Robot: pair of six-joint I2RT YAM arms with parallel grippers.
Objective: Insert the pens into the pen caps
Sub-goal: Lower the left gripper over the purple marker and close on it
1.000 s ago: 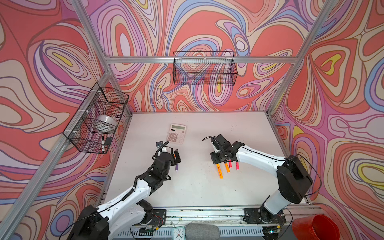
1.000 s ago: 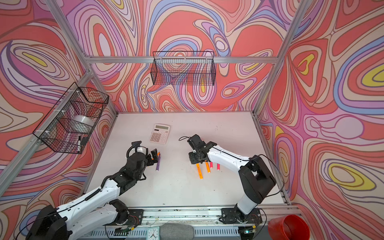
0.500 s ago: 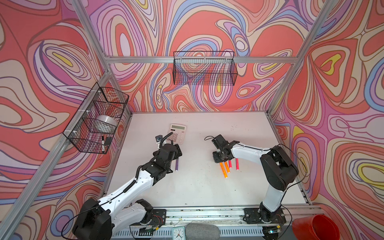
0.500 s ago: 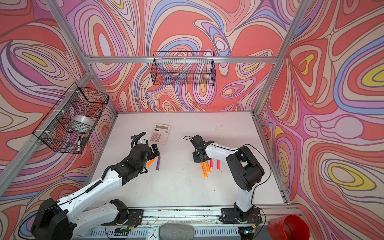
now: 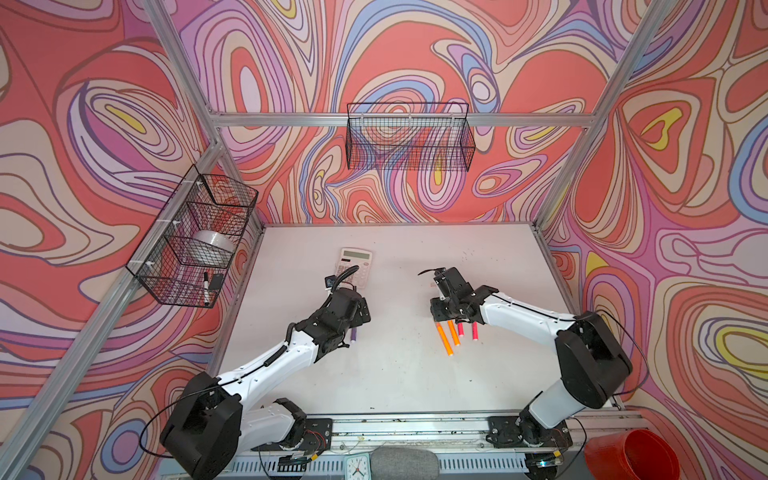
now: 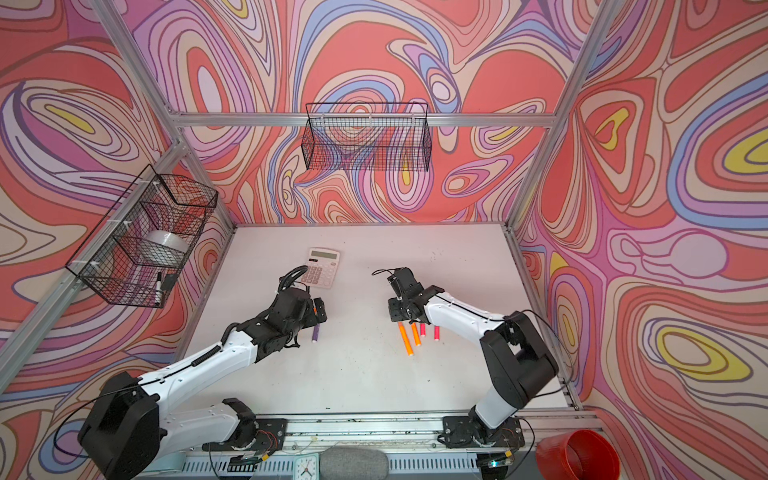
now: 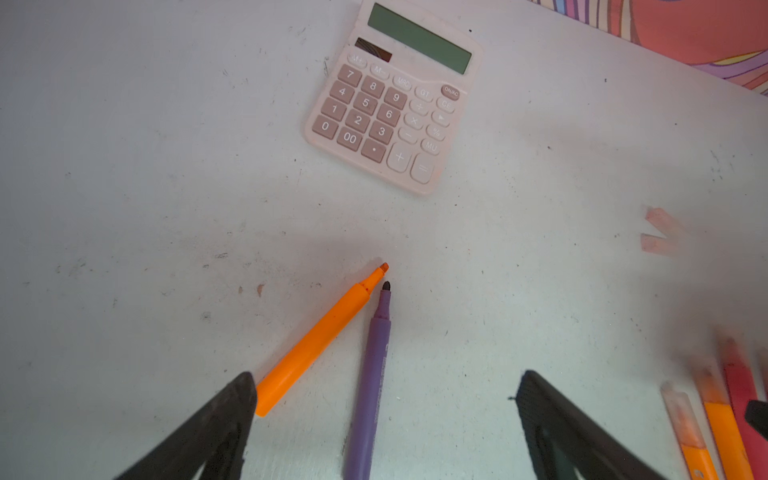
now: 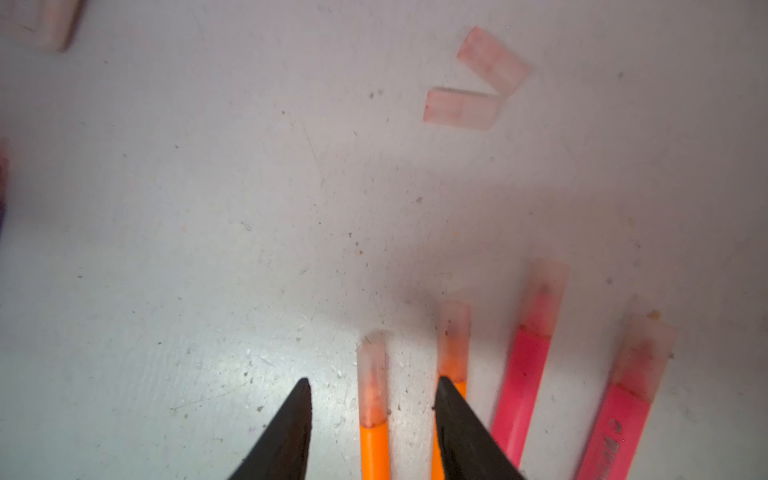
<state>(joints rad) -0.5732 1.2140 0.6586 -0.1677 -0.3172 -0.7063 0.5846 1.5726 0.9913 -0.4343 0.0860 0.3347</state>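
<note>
Left wrist view: the left gripper point(image 7: 386, 376) hangs over the scuffed white table point(image 7: 124, 166) with its black jaws spread wide, gripping nothing. 2 bare-tipped pens lie below it. A slim purple marker pen point(image 7: 374, 374) runs up between the jaws. A slim orange highlighter pen point(image 7: 316, 340) lies slanted, its tip almost meeting the purple tip and its blunt end just beside 1 finger point(image 7: 232, 415). Beyond their tips rests a pale pink pocket calculator point(image 7: 390, 104), apart from both pens. 2 stubby translucent pinkish caps point(image 7: 660, 232) lie loose farther off, their ends close together in a V. In the right wrist view the right gripper point(image 8: 374, 381) has its jaws partly parted. They straddle a capped orange pen point(image 8: 374, 444) with a gap on each side, so it has hold of nothing. Just beside that pen lie a 2nd capped orange pen point(image 8: 454, 345) and 2 capped pink-red pens point(image 8: 523, 374), all 4 roughly parallel and flat on the table. The tips of the bare pens show blurred at the picture's edge. In both top views the 4 capped pens lie right of centre, their capped ends hidden under the right gripper point(image 5: 448, 316). The purple pen point(image 6: 316, 332) pokes out beneath the left gripper point(image 5: 359, 309), with the calculator point(image 5: 356, 266) just behind that arm.
</note>
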